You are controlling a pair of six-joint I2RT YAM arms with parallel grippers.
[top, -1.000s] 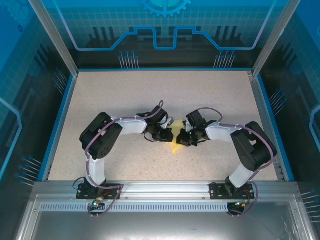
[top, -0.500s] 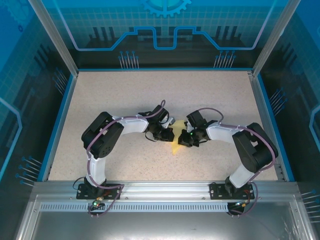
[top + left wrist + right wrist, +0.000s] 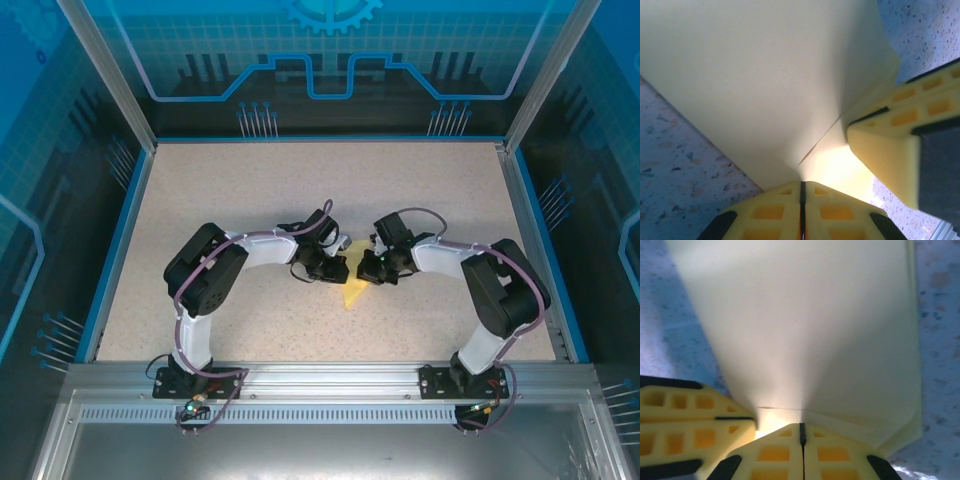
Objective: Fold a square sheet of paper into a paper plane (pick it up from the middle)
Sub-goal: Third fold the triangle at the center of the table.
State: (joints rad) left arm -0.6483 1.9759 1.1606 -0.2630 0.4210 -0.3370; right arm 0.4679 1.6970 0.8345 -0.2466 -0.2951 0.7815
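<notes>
Changes noted over the last second, from above:

1. Right gripper [image 3: 373, 268], black two-finger unit with yellow pads: shifted away from the arm bases. The gap between the two is no narrower than before.
2. Right arm's white forearm [image 3: 435, 258]: swung along with it and now lies farther up the speckled beige table [image 3: 250, 180].
3. Pale-yellow sheet of thin paper, partly folded [image 3: 354, 293]: more of its near pointed end is uncovered below the right gripper.
4. Left gripper: stayed in place.
</notes>
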